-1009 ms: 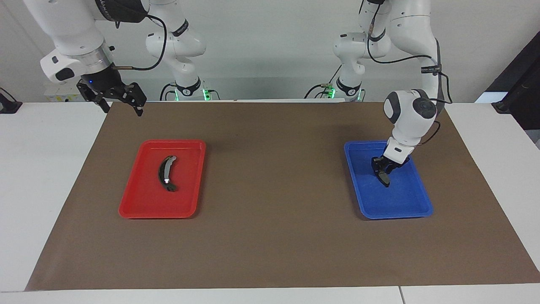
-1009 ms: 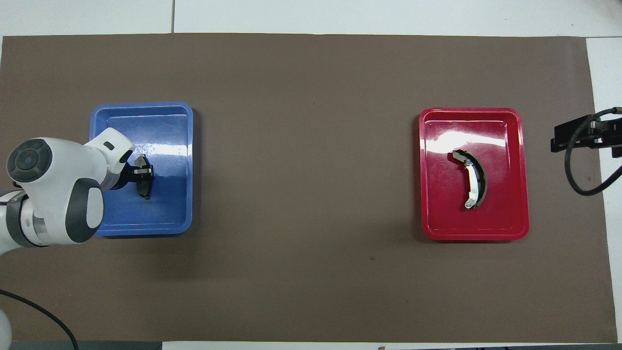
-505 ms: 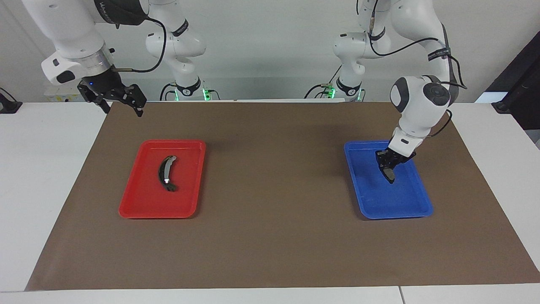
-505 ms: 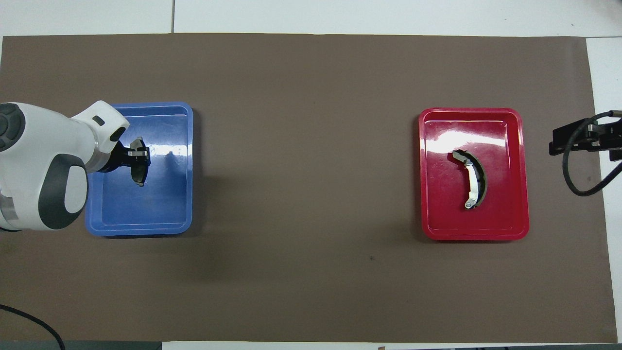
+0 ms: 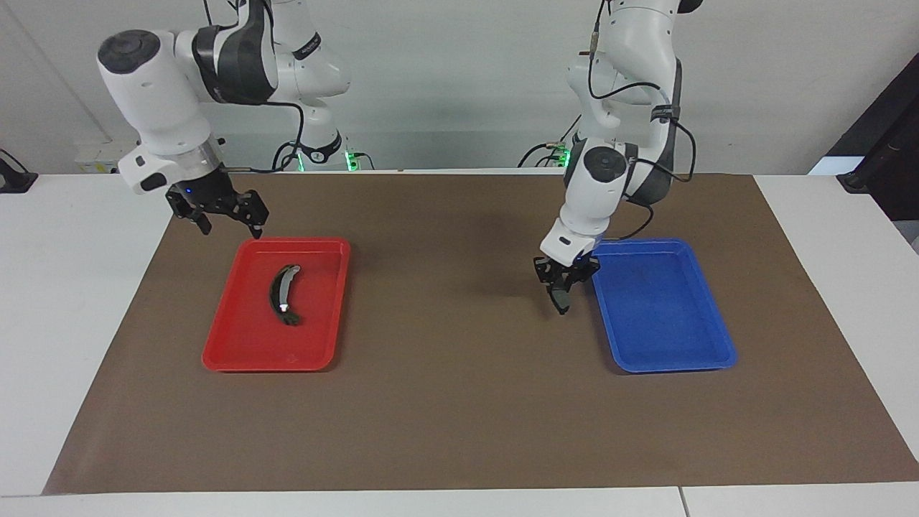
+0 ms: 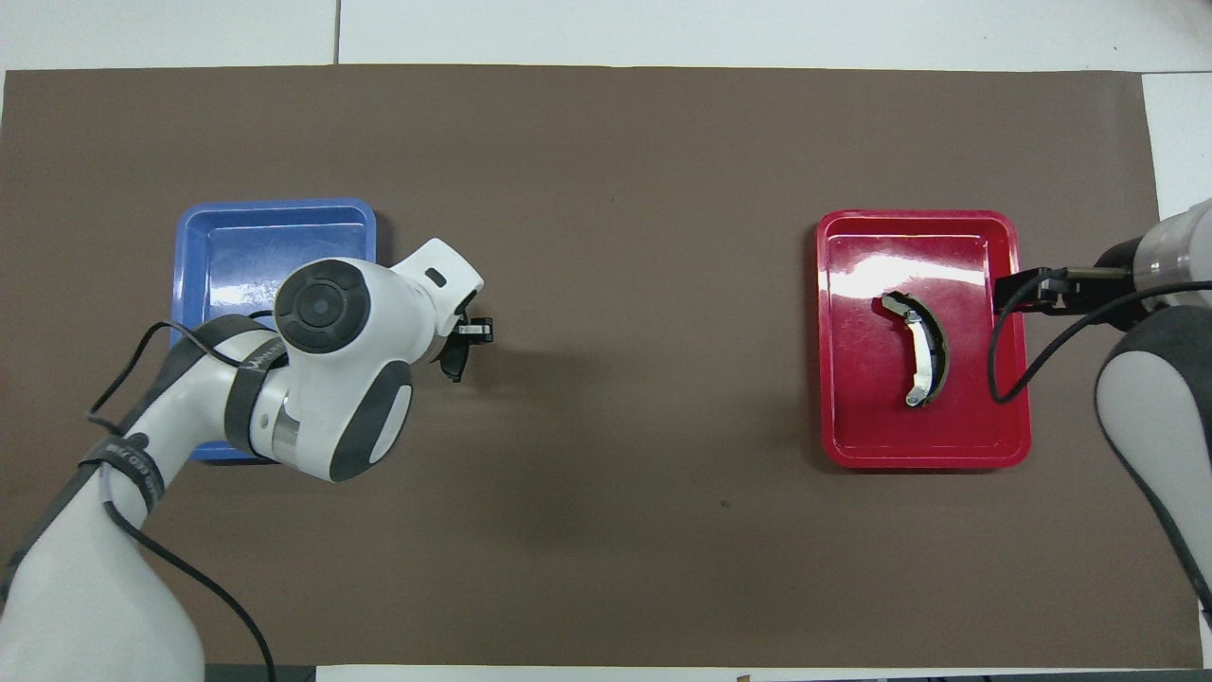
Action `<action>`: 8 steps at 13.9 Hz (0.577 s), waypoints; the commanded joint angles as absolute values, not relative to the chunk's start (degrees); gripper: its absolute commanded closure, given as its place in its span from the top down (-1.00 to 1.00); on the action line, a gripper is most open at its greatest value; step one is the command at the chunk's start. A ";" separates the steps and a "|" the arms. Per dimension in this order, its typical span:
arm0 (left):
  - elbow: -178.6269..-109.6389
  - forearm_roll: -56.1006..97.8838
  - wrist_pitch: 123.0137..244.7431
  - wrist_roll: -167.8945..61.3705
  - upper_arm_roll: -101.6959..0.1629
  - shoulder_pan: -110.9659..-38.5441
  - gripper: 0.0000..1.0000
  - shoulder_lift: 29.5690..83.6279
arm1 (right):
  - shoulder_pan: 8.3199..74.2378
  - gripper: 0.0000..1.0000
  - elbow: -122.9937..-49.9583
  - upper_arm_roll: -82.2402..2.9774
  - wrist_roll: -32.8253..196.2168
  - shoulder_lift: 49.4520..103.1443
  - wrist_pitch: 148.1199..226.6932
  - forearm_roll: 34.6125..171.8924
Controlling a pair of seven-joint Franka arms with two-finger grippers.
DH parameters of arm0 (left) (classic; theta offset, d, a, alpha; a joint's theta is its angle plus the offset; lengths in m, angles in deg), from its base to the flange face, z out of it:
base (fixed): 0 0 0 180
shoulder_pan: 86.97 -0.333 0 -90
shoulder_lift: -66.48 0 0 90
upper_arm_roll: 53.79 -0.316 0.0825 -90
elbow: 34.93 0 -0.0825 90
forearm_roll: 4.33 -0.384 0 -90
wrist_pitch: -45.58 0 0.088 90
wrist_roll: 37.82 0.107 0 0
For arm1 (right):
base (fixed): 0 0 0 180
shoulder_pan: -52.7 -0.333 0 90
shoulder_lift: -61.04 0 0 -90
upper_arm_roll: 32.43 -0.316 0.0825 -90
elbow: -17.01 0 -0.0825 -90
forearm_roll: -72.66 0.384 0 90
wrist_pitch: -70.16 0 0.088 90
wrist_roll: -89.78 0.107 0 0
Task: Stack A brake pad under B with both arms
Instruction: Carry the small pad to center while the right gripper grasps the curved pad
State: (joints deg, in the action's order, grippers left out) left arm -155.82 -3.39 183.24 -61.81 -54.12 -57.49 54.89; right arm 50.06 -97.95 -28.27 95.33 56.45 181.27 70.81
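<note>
The left gripper (image 5: 561, 293) hung in the air over the bare brown mat (image 5: 459, 402), just beside the blue tray (image 5: 707, 357) on the side toward the table's middle. Its fingers were clenched on the small dark brake pad (image 5: 561, 297), which pointed downward from the fingertips, clear of the mat. In the overhead view the pad (image 6: 454, 360) showed as a dark sliver past the arm's white wrist, outside the tray's rim (image 6: 275, 205). Nothing lay in the part of the blue tray that showed.

The right gripper (image 5: 227, 221) hovered near the edge of the red tray (image 5: 215, 355) at the right arm's end of the table, raised above the mat. Its fingers were spread wide and released, grasping nothing. Seen from above, it (image 6: 1027, 288) overlapped the tray's rim (image 6: 918, 216).

Nearer the table's middle than that gripper, the crescent-shaped brake shoe (image 5: 283, 294) lay flat in the middle of the red tray, its silvery strip along the curve, untouched. The two trays sat well apart at either end of the mat.
</note>
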 commanded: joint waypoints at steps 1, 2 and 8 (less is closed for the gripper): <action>-151.05 -3.46 186.64 -64.53 -55.11 -52.89 -0.86 48.14 | 50.59 1.00 -105.30 -28.48 89.54 57.26 190.26 73.35; -149.73 -3.19 186.65 -65.23 -55.03 -52.17 -0.82 46.98 | 50.59 1.00 -108.99 -28.48 87.52 57.87 195.44 75.02; -149.01 -0.11 186.56 -65.33 -54.94 -52.34 0.69 47.32 | 50.68 1.00 -116.04 -28.48 83.02 64.02 210.32 75.83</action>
